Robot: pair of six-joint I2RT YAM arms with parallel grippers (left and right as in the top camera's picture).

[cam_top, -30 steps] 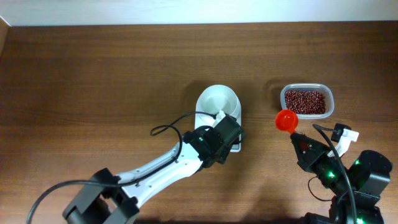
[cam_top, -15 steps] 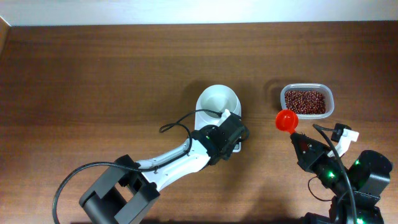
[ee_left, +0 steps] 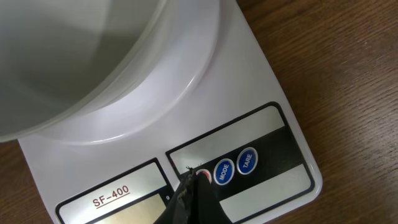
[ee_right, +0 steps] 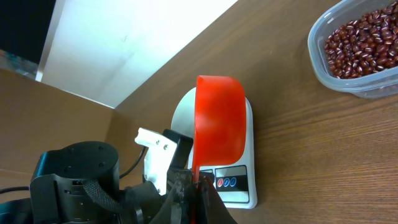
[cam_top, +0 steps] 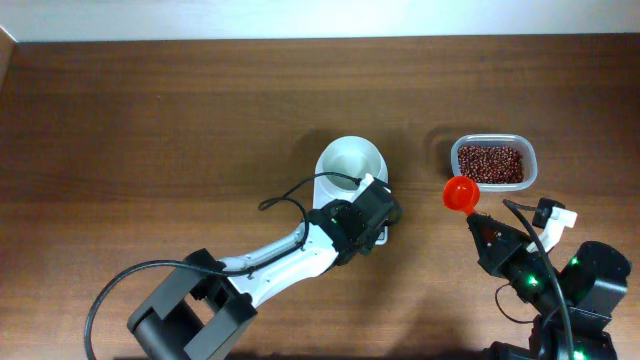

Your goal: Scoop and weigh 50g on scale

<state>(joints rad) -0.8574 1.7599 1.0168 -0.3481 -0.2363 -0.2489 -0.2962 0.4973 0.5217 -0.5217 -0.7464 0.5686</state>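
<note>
The scale (ee_left: 261,99) is white with a round white bowl (ee_left: 74,56) on top; the overhead view shows this empty bowl (cam_top: 352,168) mid-table. My left gripper (ee_left: 193,182) is shut, its tip pressing on the red button beside the blue MODE and TARE buttons (ee_left: 235,166). From overhead, the left gripper (cam_top: 368,212) covers the scale's front panel. My right gripper (ee_right: 198,183) is shut on the handle of a red scoop (ee_right: 217,118). The scoop (cam_top: 460,192) hangs between the scale and the bean tub; no beans show in it.
A clear plastic tub of red beans (cam_top: 492,162) stands right of the scale, just beyond the scoop; it also appears in the right wrist view's upper right corner (ee_right: 364,46). The brown wooden table (cam_top: 150,130) ends at a white wall along the far edge.
My left arm has shifted a little to the right, bringing its shut tip onto the scale's button panel. The right arm and the scoop have stayed still.
</note>
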